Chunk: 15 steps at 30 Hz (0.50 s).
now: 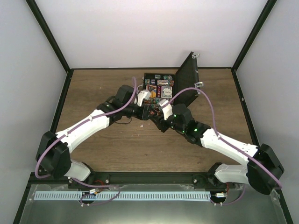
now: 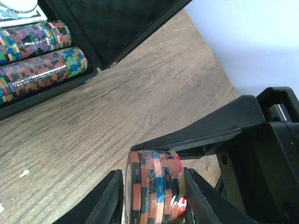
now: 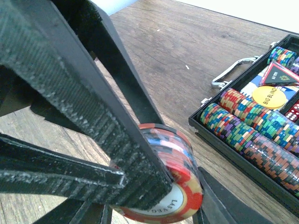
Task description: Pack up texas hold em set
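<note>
This looks like a hand-over of a chip stack (image 2: 154, 191) above the table (image 2: 93, 149), so one grip should let go only once the other is square. The squeeze should run along the stack's axis, or the chips may fan out. The left gripper (image 2: 153, 177) has its jaws closed against the stack's two flat end faces. The right gripper (image 3: 142, 184) is clamped across the rims of the same stack, which sits at both sets of fingertips. The open case (image 1: 148, 74) lies at 12 o'clock from the meeting grippers in the overhead view, and at 10 o'clock from the stack in the left wrist view.
</note>
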{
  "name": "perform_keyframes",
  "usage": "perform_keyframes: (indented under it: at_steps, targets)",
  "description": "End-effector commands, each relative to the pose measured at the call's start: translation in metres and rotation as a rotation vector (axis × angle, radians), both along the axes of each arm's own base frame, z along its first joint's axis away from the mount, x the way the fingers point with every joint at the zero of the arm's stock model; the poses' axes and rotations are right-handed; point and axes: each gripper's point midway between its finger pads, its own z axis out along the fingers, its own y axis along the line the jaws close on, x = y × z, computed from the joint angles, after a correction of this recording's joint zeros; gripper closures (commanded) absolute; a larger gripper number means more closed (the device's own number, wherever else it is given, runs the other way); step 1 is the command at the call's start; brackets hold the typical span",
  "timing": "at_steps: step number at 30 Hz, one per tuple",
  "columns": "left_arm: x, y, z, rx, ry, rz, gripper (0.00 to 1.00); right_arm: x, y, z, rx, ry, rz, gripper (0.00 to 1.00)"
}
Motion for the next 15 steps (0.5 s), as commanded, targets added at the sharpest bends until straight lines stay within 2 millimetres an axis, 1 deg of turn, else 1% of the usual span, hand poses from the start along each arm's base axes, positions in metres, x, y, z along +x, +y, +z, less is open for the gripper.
perform_keyframes:
  at_steps: [1,4,6,8,10,11,13,15]
  targets:
    - [-0.008,-0.002,-0.007,0.014,0.044,-0.024,0.68,0.013,0.006,0.049,0.089,-0.121,-0.028,0.61]
    - [-0.009,-0.003,-0.006,0.006,0.05,-0.025,0.78,0.016,0.003,0.048,0.081,-0.123,-0.051,0.6]
    - [-0.009,-0.003,-0.006,0.002,0.054,-0.019,0.86,0.017,0.0,0.05,0.08,-0.128,-0.072,0.51]
    - [-0.008,-0.002,-0.006,-0.001,0.058,-0.01,0.94,0.017,-0.004,0.054,0.086,-0.141,-0.088,0.38]
    - [-0.004,0.001,-0.005,-0.007,0.057,0.017,0.96,0.015,-0.007,0.058,0.093,-0.155,-0.089,0.25]
    - [-0.001,0.002,-0.005,-0.016,0.055,0.033,0.96,0.014,-0.008,0.06,0.1,-0.16,-0.088,0.21]
    - [0.005,0.006,-0.002,-0.041,0.051,0.062,0.96,0.011,-0.01,0.064,0.119,-0.16,-0.087,0.13]
    - [0.011,0.012,0.002,-0.069,0.044,0.094,0.96,0.01,-0.013,0.069,0.152,-0.152,-0.089,0.08]
